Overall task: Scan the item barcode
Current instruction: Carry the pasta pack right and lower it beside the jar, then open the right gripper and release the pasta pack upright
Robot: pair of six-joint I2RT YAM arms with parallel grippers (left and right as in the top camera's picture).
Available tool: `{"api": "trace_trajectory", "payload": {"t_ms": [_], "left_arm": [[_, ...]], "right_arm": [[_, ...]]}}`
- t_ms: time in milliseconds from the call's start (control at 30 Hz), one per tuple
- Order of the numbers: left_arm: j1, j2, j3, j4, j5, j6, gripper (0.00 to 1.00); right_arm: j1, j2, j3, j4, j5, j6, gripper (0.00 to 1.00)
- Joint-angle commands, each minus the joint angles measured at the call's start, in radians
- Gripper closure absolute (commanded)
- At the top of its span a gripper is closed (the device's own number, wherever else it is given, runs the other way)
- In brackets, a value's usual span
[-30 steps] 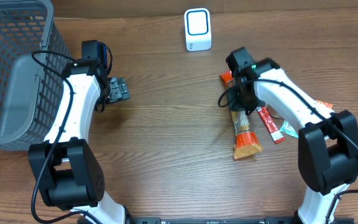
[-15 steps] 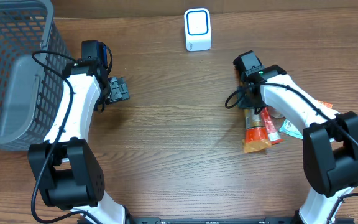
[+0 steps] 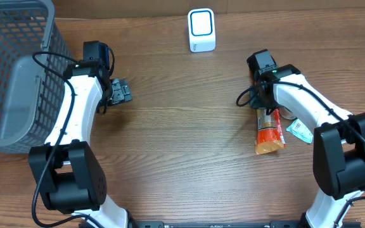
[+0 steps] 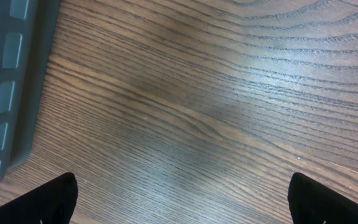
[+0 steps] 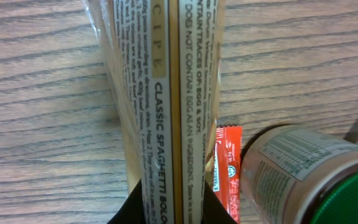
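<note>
right fingers [image 5: 129, 211] grip the middle of the spaghetti pack [image 3: 270, 130] at the right of the desk [image 3: 170, 145]; left fingers [image 4: 58, 199] stand open and empty. the pack looks light, long and brittle under slick film, so a gentle mid-length hold seems safer.

My left arm [image 3: 75, 114] reaches forward on its side, white forearm angled up to the wrist, and my left gripper [image 3: 120, 92] points inward toward the middle with its jaws spread as wide as they go. From that wrist only the two dark fingertips [image 4: 55, 202] show, far apart at the lower corners. My right arm [image 3: 309, 107] bends inward from its base. My right gripper [image 3: 263, 104] is pinched nearly closed, fingers [image 5: 129, 211] clamped either side of the spaghetti packet [image 5: 166, 93].
</note>
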Motion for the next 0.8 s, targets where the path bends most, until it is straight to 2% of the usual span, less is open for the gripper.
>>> {"api": "trace_trajectory", "payload": {"t_ms": [0, 100, 167, 300, 400, 633, 767], "left_arm": [[0.003, 0.004, 0.008, 0.001, -0.007, 0.008, 0.0], [0.003, 0.004, 0.008, 0.001, -0.007, 0.008, 0.0], [0.003, 0.004, 0.008, 0.001, -0.007, 0.008, 0.0], [0.003, 0.004, 0.008, 0.001, -0.007, 0.008, 0.0], [0.003, 0.004, 0.008, 0.001, -0.007, 0.008, 0.0], [0.003, 0.004, 0.008, 0.001, -0.007, 0.008, 0.0], [0.003, 0.004, 0.008, 0.001, -0.007, 0.008, 0.0]], "right_arm": [[0.003, 0.005, -0.023, 0.013, -0.099, 0.004, 0.92], [0.003, 0.005, -0.023, 0.013, -0.099, 0.004, 0.8], [0.003, 0.005, -0.023, 0.012, -0.099, 0.004, 0.59], [0.003, 0.005, -0.023, 0.011, -0.099, 0.004, 0.36], [0.006, 0.005, -0.021, 0.016, -0.099, 0.004, 0.3], [0.006, -0.032, 0.063, -0.014, -0.098, -0.025, 0.27], [0.006, -0.067, 0.124, -0.046, -0.098, -0.05, 0.12]]}}
